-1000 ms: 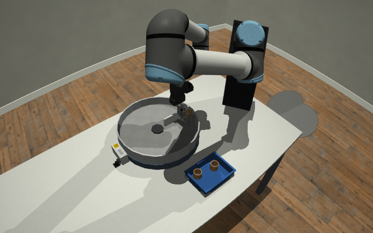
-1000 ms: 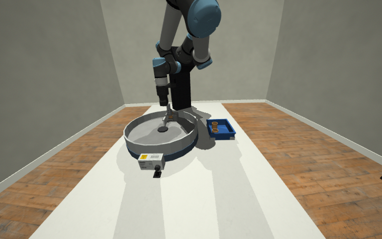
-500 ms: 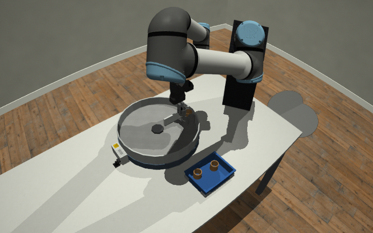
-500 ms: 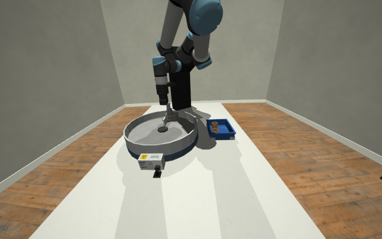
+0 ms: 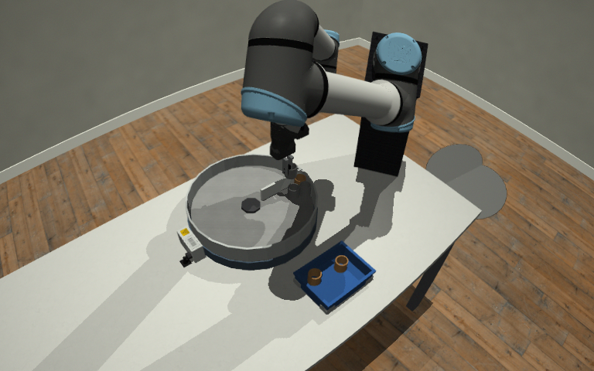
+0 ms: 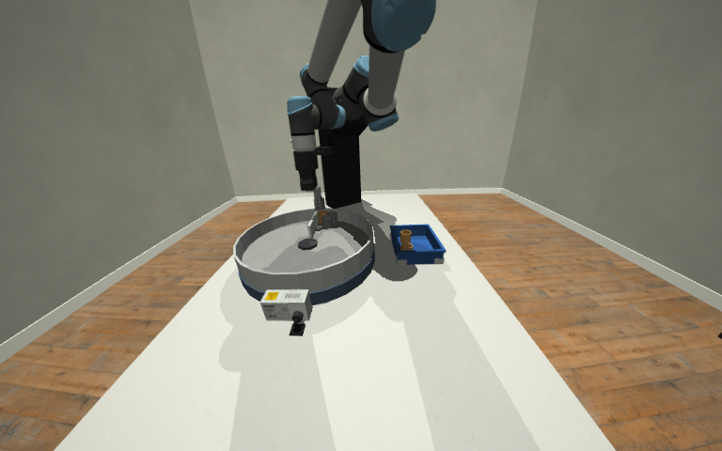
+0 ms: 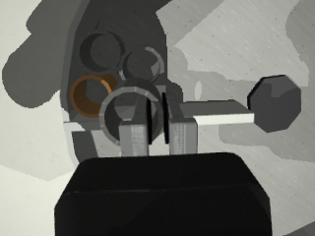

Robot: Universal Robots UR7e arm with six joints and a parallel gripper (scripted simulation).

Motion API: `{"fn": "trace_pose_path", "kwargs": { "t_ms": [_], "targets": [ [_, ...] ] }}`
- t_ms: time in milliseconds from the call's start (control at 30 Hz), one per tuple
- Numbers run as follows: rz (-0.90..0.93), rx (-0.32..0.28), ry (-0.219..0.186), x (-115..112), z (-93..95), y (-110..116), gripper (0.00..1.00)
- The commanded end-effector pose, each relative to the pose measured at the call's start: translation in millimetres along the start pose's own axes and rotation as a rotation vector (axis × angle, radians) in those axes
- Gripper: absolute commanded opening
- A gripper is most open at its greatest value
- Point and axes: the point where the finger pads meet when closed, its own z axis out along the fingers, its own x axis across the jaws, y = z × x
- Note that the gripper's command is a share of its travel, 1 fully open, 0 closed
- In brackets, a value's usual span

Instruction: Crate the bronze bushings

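Well, from above I see the gripper (image 5: 288,169) (image 6: 319,205) (image 7: 157,108) over the far side of the turning table (image 5: 256,254) (image 6: 303,281), pinching a steel bushing (image 5: 291,173) (image 7: 104,118). Two bronze bushings stand apart in the blue crate (image 5: 350,290) (image 6: 420,256); another bronze one (image 5: 299,178) (image 6: 322,216) (image 7: 79,105) sits on the turning table.

Across the room, the crate stands beside the turning table, and the fingers reach down near the bar (image 5: 273,189) (image 6: 311,228) (image 7: 223,118).

Up close, the fingers are nearly together on the held bushing's wall, one inside it, one outside. Two more steel bushings lie beyond, close to the bronze one.

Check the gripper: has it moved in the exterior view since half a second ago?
Yes. The gripper has moved slightly upward, judged against the black pedestal behind it.
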Motion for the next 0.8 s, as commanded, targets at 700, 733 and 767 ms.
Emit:
{"fn": "trace_pose_path", "kwargs": {
  "t_ms": [700, 733, 767],
  "targets": [
    [-0.001, -0.001, 0.001, 29, -27.8, 5, 0.00],
    [-0.001, -0.001, 0.000, 39, -27.9, 6, 0.00],
    [-0.001, -0.001, 0.000, 48, -27.9, 8, 0.00]
  ]
}}
